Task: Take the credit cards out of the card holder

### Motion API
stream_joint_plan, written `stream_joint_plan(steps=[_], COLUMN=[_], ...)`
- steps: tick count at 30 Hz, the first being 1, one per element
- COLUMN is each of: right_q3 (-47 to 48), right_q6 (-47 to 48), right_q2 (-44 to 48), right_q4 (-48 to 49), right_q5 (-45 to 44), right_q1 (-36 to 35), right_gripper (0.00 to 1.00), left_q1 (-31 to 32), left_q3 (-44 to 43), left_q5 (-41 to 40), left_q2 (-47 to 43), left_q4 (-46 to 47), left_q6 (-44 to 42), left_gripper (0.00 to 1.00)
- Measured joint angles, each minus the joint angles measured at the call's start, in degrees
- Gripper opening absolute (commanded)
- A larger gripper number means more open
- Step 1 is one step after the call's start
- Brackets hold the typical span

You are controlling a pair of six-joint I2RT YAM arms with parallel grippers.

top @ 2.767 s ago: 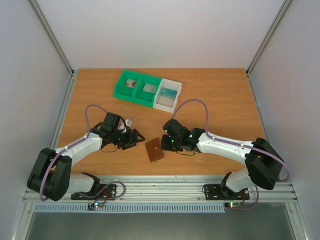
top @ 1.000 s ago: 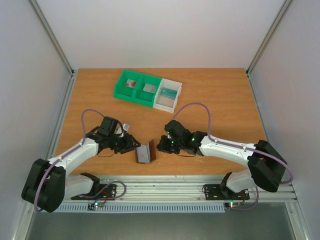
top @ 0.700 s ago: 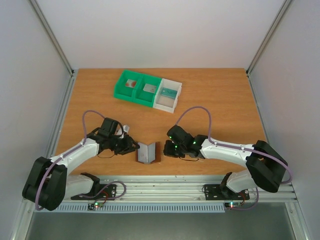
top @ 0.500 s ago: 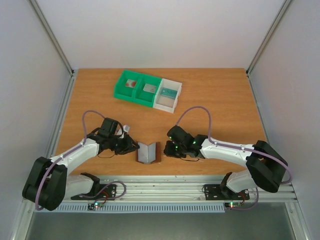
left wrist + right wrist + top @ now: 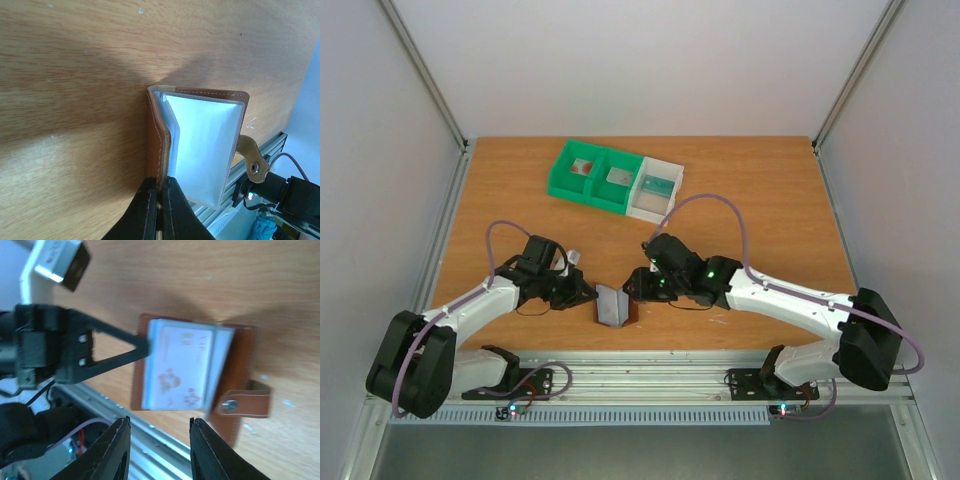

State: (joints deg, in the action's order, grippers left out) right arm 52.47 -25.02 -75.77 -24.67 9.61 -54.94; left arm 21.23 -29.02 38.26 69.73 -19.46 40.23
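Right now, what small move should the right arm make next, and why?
Probably ease the right fingers forward to straddle the nearest edge of the card: the left fingers are shut on one flap of the card holder, propping it open, the card is exposed, and the right fingers stand open short of it.

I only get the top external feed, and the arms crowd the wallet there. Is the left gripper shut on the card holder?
Observer: Yes. The left wrist view shows the left gripper shut on the edge of one brown flap of the card holder, which stands partly open.
Operator: And the right one?
Observer: The right gripper is open, with nothing between its fingers, and the card holder lies just ahead of it.
Operator: Any card showing?
Observer: A pale card with pinkish print sits in the inner pocket.
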Motion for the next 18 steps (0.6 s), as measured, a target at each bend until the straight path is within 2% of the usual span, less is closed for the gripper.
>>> stream_joint_plan(steps=[8, 18], right_q3=[3.5, 3.9], right_q6=[-1.1, -1.7], right_q2=[-9.6, -18.6], right_q4=[6.3, 7.5], right_q5=[4.1, 5.1], right_q1=[-2.8, -2.7], right_gripper=[0.21, 0.19], left_q1=[0.0, 0.0], left_q3=[0.0, 0.0], left_q5=[0.0, -0.1], left_q2=[0.0, 0.1], left_q4=[0.0, 0.1], left_q6=[0.2, 0.2], left_gripper=[0.00, 0.00])
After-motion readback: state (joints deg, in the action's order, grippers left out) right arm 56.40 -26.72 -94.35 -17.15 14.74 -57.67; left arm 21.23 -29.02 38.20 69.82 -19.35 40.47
